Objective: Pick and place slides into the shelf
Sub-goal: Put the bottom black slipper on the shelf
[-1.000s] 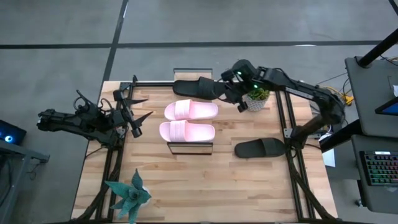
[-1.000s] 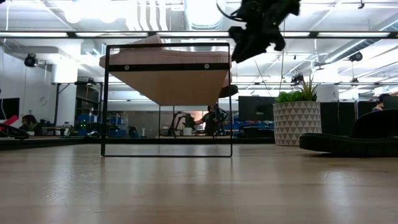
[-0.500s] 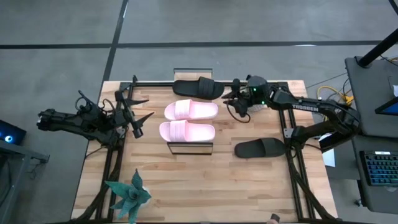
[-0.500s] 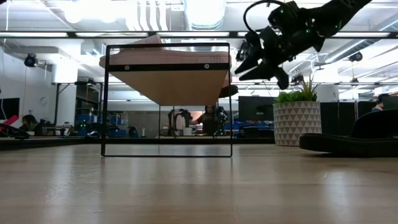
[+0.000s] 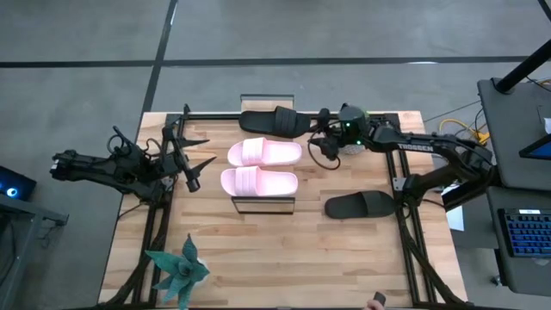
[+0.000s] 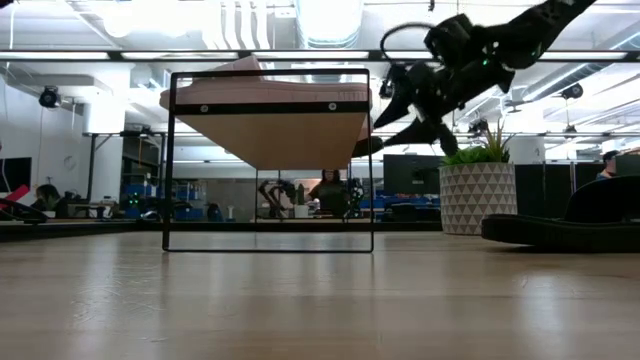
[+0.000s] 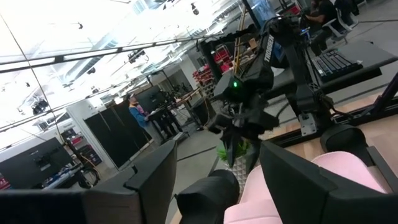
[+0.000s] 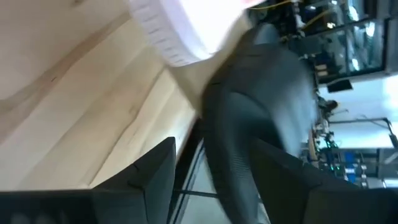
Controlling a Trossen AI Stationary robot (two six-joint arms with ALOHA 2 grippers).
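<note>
So I've got three slides up on the shelf (image 5: 263, 204) now: a black slide (image 5: 274, 122) at the far end and the two pink slides (image 5: 263, 166) side by side nearer the camera. The last black slide (image 5: 360, 205) lies flat on the table (image 5: 258, 258), off to the right of the shelf and well apart from it.

My right gripper (image 5: 320, 143) sits just off the toe end of the shelved black slide, fingers spread and holding nothing; its wrist view shows the slide between the fingers but not pinched. The left gripper (image 5: 188, 164) waits at the left edge of the table, jaws wide, empty.

To my eye the step in hand is bringing the right gripper back around the shelved black slide's end to grip and adjust it. After letting go, I'd pull the right gripper straight away from the slide along its length, level, so a finger doesn't catch the strap and drag it off the plank. There's a potted plant (image 6: 478, 190) close behind that wrist, so I'd lift before swinging. Then I'd carry over to the black slide on the table, come down across its strap, and grip there, since the strap looks like the easiest place to grab
</note>
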